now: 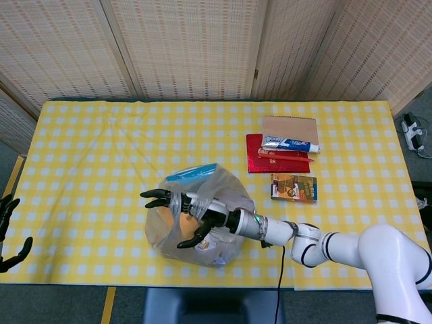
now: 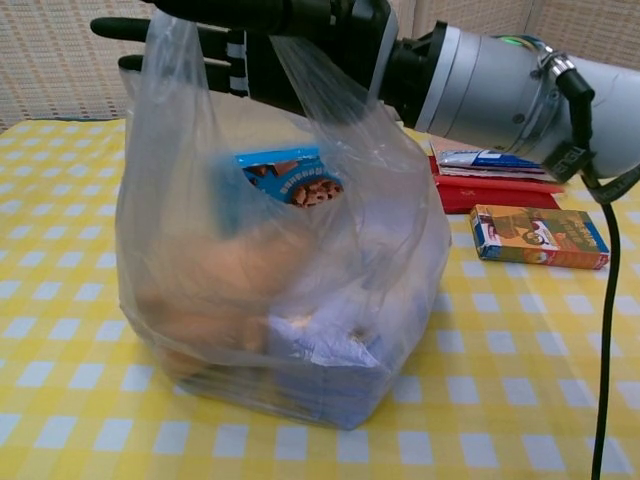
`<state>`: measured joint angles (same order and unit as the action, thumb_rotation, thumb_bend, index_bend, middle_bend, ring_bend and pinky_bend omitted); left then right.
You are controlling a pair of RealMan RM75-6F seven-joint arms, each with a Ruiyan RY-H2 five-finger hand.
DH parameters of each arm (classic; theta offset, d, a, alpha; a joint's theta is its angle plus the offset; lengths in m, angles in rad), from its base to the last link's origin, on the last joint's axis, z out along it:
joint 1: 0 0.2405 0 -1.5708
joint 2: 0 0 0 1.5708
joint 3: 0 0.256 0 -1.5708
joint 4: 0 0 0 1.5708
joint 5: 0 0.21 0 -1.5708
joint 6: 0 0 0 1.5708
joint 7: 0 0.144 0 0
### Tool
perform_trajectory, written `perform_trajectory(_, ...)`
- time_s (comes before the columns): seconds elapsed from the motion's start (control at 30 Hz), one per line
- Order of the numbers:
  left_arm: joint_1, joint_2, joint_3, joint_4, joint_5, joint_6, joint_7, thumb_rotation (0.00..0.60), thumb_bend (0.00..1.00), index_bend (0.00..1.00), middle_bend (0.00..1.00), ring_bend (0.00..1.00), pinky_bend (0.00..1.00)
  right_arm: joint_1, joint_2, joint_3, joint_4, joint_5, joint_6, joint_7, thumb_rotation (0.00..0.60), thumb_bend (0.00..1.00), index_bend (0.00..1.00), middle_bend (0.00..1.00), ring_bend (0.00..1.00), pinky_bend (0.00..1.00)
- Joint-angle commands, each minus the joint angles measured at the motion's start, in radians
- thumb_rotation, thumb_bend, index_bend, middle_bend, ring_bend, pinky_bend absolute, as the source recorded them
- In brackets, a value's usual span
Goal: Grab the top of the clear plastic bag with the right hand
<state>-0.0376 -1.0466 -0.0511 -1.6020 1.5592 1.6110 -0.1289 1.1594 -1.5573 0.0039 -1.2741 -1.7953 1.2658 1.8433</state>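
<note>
The clear plastic bag [image 1: 219, 229] [image 2: 280, 300] stands near the table's front edge, holding a blue cookie box [image 2: 288, 176], something orange [image 2: 225, 285] and a bluish pack. My right hand [image 1: 177, 213] [image 2: 275, 35] reaches in from the right at the bag's top. Its fingers are straight and spread. The bag's handles loop over the fingers and are stretched upward; nothing is clenched. My left hand [image 1: 9, 233] hangs off the table's left front corner with its fingers apart and nothing in it.
On the yellow checked cloth [image 1: 101, 155], right of the bag, lie a small orange box [image 1: 293, 187] [image 2: 540, 236], a red book [image 1: 260, 162], a toothpaste tube [image 1: 290, 143] and a brown notebook [image 1: 290, 126]. A black cable [image 2: 605, 330] hangs from my right forearm.
</note>
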Motion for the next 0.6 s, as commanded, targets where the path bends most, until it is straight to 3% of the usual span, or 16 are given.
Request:
perform_trajectory(0.03, 0.000, 0.000, -0.001, -0.001, -0.001, 0.001, 0.000, 0.600, 0.43, 0.05, 0.06, 0.02, 0.00, 0.007, -0.020, 0.007, 0.024, 0.019, -0.010, 0.045, 0.600, 0.24, 0.00, 0.06, 0.11, 0.00)
perform_trajectory(0.27, 0.001, 0.003, -0.003, 0.003, -0.005, 0.000, -0.013, 0.600, 0.43, 0.05, 0.06, 0.02, 0.00, 0.041, -0.104, 0.038, 0.120, 0.054, -0.026, 0.237, 0.600, 0.24, 0.00, 0.11, 0.16, 0.07)
perform_trajectory(0.6, 0.005, 0.009, -0.004, 0.009, -0.005, 0.005, -0.035, 0.600, 0.42, 0.05, 0.06, 0.02, 0.00, 0.067, -0.118, 0.052, 0.138, 0.040, 0.004, 0.309, 0.600, 0.24, 0.00, 0.14, 0.19, 0.12)
